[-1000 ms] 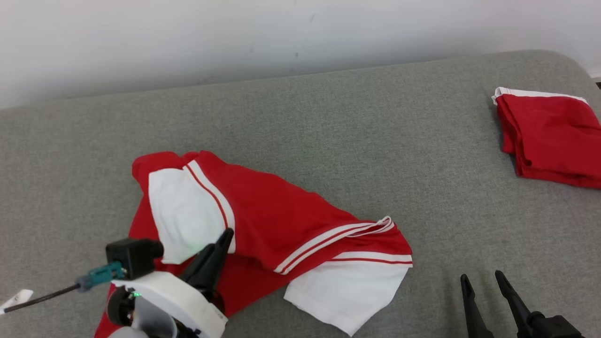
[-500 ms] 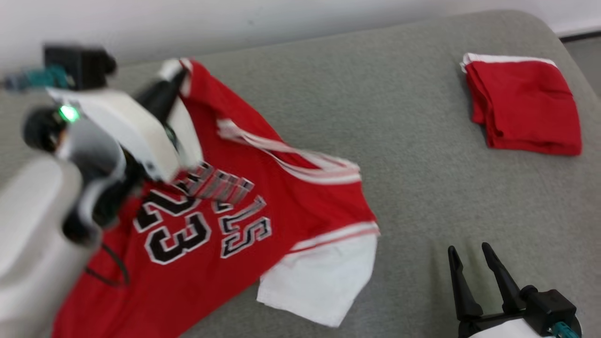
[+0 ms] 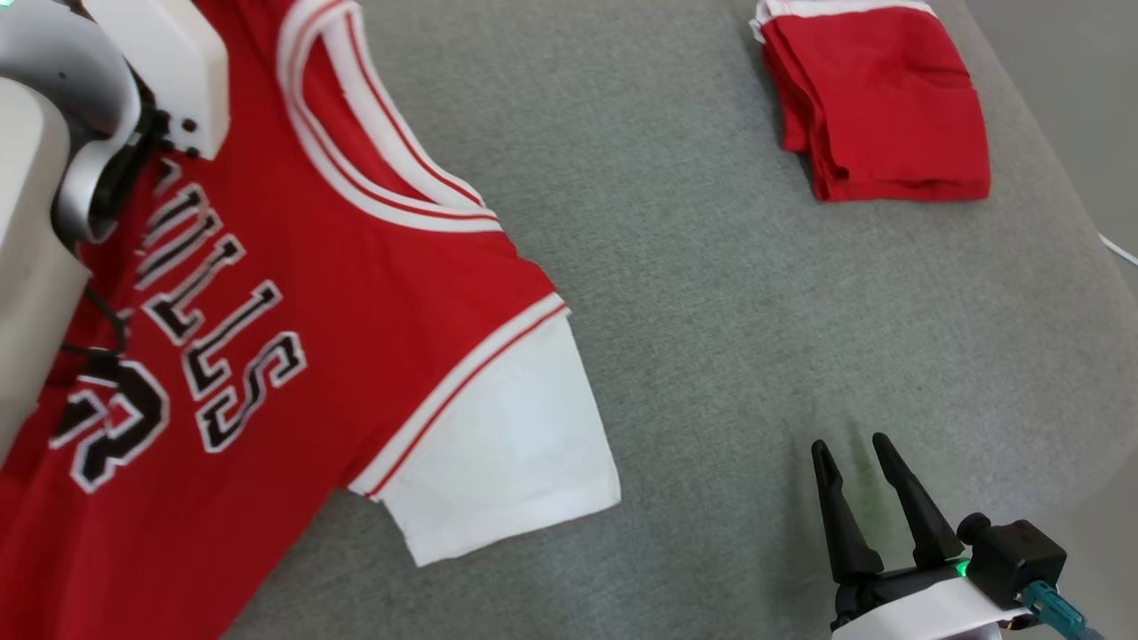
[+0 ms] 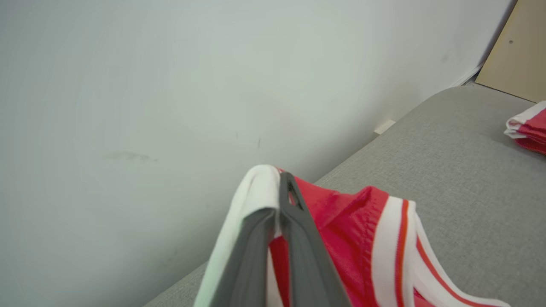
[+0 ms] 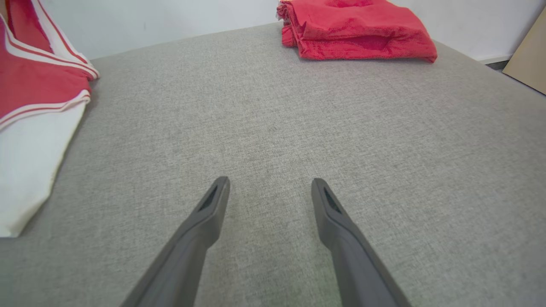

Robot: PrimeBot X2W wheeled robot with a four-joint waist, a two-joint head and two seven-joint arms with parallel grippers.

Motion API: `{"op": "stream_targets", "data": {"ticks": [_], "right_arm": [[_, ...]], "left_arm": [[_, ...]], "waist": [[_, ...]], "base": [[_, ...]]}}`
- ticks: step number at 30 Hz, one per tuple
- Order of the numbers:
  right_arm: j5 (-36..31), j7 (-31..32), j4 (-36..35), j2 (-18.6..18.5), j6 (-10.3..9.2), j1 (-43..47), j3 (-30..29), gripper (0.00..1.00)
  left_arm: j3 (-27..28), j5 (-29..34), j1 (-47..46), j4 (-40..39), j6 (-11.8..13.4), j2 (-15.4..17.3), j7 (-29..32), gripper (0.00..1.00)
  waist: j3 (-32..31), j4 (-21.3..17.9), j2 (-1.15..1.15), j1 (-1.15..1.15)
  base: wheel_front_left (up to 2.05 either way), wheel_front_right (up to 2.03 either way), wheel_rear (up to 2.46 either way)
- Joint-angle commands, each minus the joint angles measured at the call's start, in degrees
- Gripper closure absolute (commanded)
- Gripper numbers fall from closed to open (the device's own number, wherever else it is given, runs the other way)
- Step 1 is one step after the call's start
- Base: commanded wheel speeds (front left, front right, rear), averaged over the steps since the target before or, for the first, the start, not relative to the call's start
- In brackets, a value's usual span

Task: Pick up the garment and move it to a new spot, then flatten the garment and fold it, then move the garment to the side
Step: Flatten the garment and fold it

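The garment (image 3: 293,293) is a red jersey with white sleeves, white-striped trim and black-and-white lettering. It hangs spread from its upper left, and its white sleeve (image 3: 498,444) lies on the grey cushion (image 3: 711,267). My left arm (image 3: 53,178) rises in front of it at the far left. In the left wrist view my left gripper (image 4: 283,179) is shut on a white-edged fold of the garment (image 4: 341,221), held up near the wall. My right gripper (image 3: 853,449) stands open over bare cushion at the lower right, well apart from the garment (image 5: 34,85), and its fingers (image 5: 213,204) are empty.
A folded red garment (image 3: 876,107) with a white edge lies at the cushion's far right, also seen ahead of the right gripper (image 5: 354,30). A pale wall (image 4: 170,85) runs behind the cushion. A tan board (image 4: 512,51) stands past the cushion's rounded right end.
My left gripper has lifted the crumpled garment off the cushion, and it has unfurled to show its lettering. The head camera has shifted meanwhile. The right gripper stays open.
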Motion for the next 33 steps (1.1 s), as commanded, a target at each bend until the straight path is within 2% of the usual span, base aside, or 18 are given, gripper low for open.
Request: {"op": "stream_targets", "data": {"ticks": [1, 2, 3, 11, 15, 18, 24, 33], "right_arm": [[0.42, -0.15, -0.02, -0.02, -0.13, -0.65, -0.05, 0.00], [0.43, -0.15, 0.00, -0.02, -0.13, -0.59, -0.15, 0.00], [0.43, -0.15, 0.01, 0.00, -0.13, -0.52, -0.24, 0.00], [-1.23, -0.16, 0.25, -0.02, -0.13, -0.40, -1.75, 0.00], [-2.48, -0.16, 0.27, -0.03, -0.13, 0.37, -3.15, 0.00], [-3.95, -0.16, 0.44, -0.04, -0.13, 1.58, -4.09, 0.00], [-6.46, -0.15, 0.87, -0.08, -0.13, 3.96, -5.98, 0.00], [-9.85, -0.16, 1.26, -0.05, -0.13, 9.19, -9.28, 0.00]], "left_arm": [[-1.02, 1.98, -1.22, 2.01, -0.78, 0.43, -1.82, 0.57], [-1.52, 2.88, -1.60, 3.61, -1.13, 0.53, -2.93, 0.52], [-1.75, 3.29, -1.76, 5.35, -1.32, 0.66, -3.78, 0.00], [-1.36, 1.56, -0.16, 12.40, -2.33, -0.65, -8.54, 0.00], [-0.52, -0.36, 2.15, 12.48, -2.71, -1.75, -10.73, 0.00], [0.40, -2.02, 5.21, 10.72, -1.79, -2.34, -13.05, 0.00], [2.86, -6.11, 15.10, 3.85, 1.74, -2.94, -16.86, 0.00], [3.15, -10.04, 36.12, -10.09, 9.56, -5.08, -22.92, 0.00]], "waist": [[1.51, -1.61, 0.00, -0.01], [1.57, -1.68, 0.00, -0.01], [1.58, -1.69, 0.00, -0.01], [-0.13, 0.86, 0.00, -0.01], [-2.55, 3.56, 0.00, -0.01], [-4.95, 5.88, 0.00, -0.01], [-10.13, 10.36, 0.00, -0.01], [-17.39, 17.02, 0.00, -0.01]], "base": [[0.00, 0.00, 0.00], [0.00, 0.00, 0.00], [0.00, 0.00, 0.00], [0.00, 0.00, 0.00], [0.00, 0.00, 0.00], [0.00, 0.00, 0.00], [0.00, 0.00, 0.00], [0.00, 0.00, 0.00]]}}
